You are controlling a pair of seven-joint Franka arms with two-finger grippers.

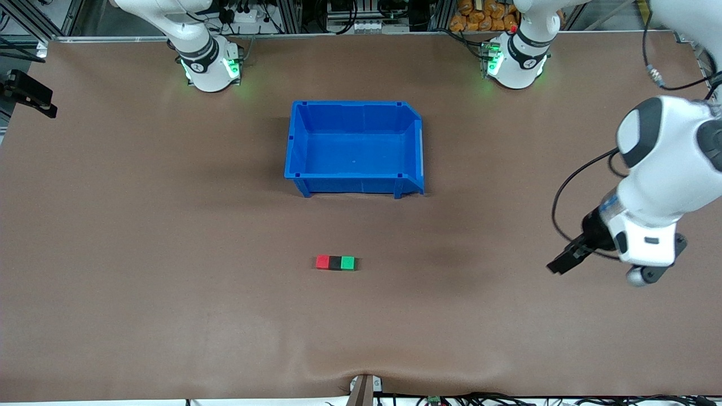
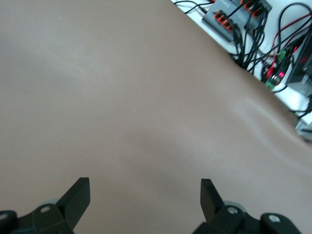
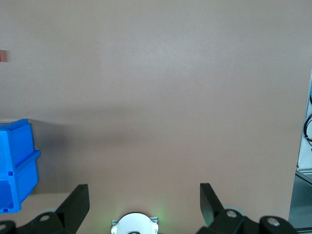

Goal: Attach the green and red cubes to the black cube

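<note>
Blue bin: empty. Red cube, black cube, green cube: joined row, well apart from left gripper, wide. Right gripper: wide.

My left gripper hangs over bare brown table, and my two dark fingers stand wide apart with nothing between them. Between the tips I see only the smooth brown cover, with a soft shadow lying across it just past my fingers. The cover shows a faint ridge or fold running toward the edge of the table. At that edge, off the brown surface, lies a tangle of black and red cables, a grey box with orange connectors plugged with wires, and a small green board.
</note>
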